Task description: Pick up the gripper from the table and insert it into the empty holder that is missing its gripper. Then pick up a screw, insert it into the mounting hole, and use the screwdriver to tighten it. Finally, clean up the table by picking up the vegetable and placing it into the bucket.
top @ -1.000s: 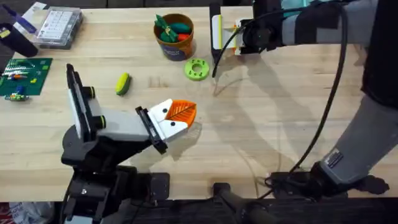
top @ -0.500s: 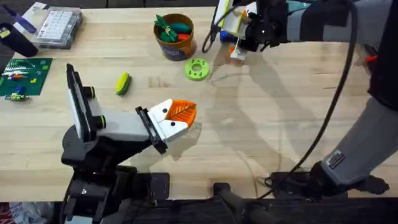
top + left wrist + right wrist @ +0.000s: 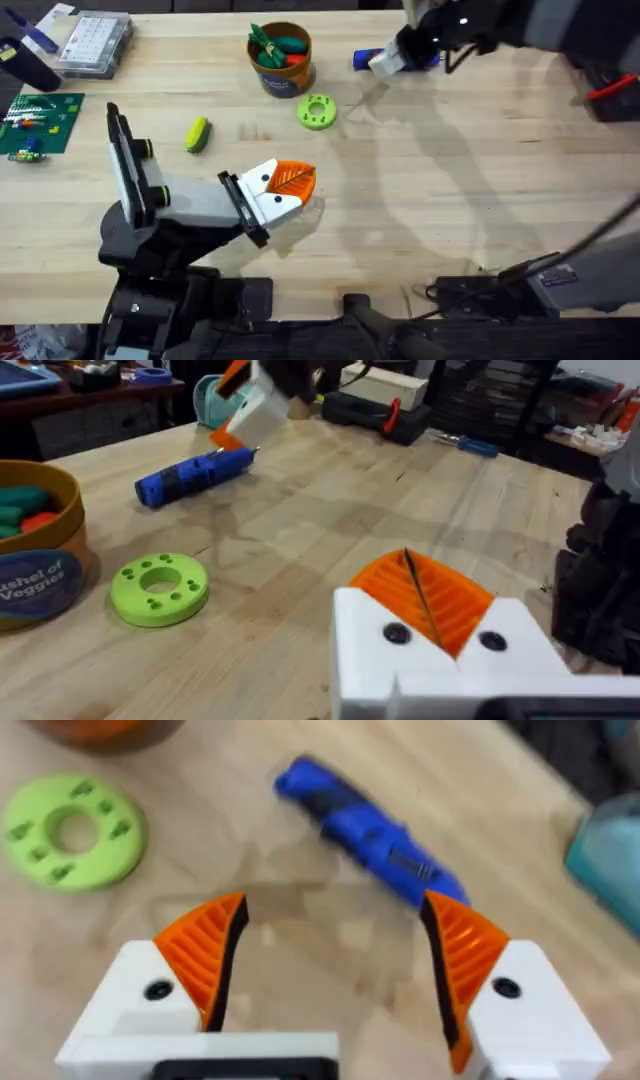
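The blue screwdriver (image 3: 400, 58) (image 3: 195, 475) (image 3: 370, 840) lies flat on the table at the far side. My right gripper (image 3: 392, 57) (image 3: 332, 905) (image 3: 250, 410) hovers open over it and holds nothing. The yellow-and-green vegetable (image 3: 197, 133) rests on the wood left of centre. The orange-brown bucket (image 3: 281, 68) (image 3: 60, 560) stands at the back and holds green and red-orange toys. My left gripper (image 3: 305, 183) (image 3: 408, 555) sits shut and empty near the table's middle. The loose gripper, the holder and the screw are out of view.
A lime-green ring (image 3: 317, 111) (image 3: 160, 585) (image 3: 70, 830) lies just in front of the bucket. A clear parts box (image 3: 95, 42) and a green circuit board (image 3: 40, 122) occupy the far left. A red-handled tool (image 3: 610, 90) lies at the right edge.
My right gripper has swung toward the far side and opened. The blue screwdriver now lies free on the table. The left arm has not moved.
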Robot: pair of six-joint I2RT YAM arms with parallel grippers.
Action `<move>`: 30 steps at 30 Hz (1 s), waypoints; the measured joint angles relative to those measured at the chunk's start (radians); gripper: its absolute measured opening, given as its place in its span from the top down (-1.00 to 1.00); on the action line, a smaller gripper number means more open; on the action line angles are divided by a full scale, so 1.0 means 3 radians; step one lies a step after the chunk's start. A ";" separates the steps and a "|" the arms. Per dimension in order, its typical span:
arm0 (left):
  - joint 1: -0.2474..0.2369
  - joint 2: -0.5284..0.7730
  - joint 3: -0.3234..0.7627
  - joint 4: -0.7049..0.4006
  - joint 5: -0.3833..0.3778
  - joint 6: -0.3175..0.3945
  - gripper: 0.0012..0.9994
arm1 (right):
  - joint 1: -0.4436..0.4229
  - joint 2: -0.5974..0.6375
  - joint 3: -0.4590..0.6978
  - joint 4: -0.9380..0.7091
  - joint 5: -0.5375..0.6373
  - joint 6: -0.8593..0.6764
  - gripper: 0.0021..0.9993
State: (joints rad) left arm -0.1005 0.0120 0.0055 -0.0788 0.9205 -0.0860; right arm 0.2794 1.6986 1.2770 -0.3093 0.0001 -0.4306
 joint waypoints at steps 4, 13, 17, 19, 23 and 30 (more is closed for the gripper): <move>0.0000 0.0000 0.0000 0.0000 0.0001 0.0000 0.98 | 0.0000 -0.0354 -0.0004 -0.0552 -0.0003 0.0291 -0.99; 0.0000 0.0000 0.0000 0.0016 -0.0185 -0.0459 0.98 | 0.0000 -0.1434 -0.0009 -0.1653 -0.0004 0.0607 -0.99; 0.0000 0.0000 0.0003 0.0024 -0.0307 -0.0618 0.98 | 0.0000 -0.1690 -0.0009 -0.1798 -0.0004 0.0693 -0.99; 0.0000 0.0000 0.0004 0.0026 -0.0361 -0.0659 0.98 | 0.0000 -0.1793 -0.0009 -0.1813 -0.0004 0.0724 -0.99; 0.0000 0.0002 0.0007 0.0027 -0.0451 -0.0703 0.98 | 0.0000 -0.1933 -0.0009 -0.1816 -0.0004 0.0791 -0.99; 0.0000 0.0257 0.0248 -0.0535 -0.0893 -0.0636 0.98 | 0.0000 -0.2038 -0.0009 -0.1817 -0.0004 0.0874 -0.99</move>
State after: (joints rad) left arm -0.1005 0.0892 0.0799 -0.2392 0.6525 -0.2769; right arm 0.2794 1.0873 1.2743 -0.8543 -0.0010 -0.1685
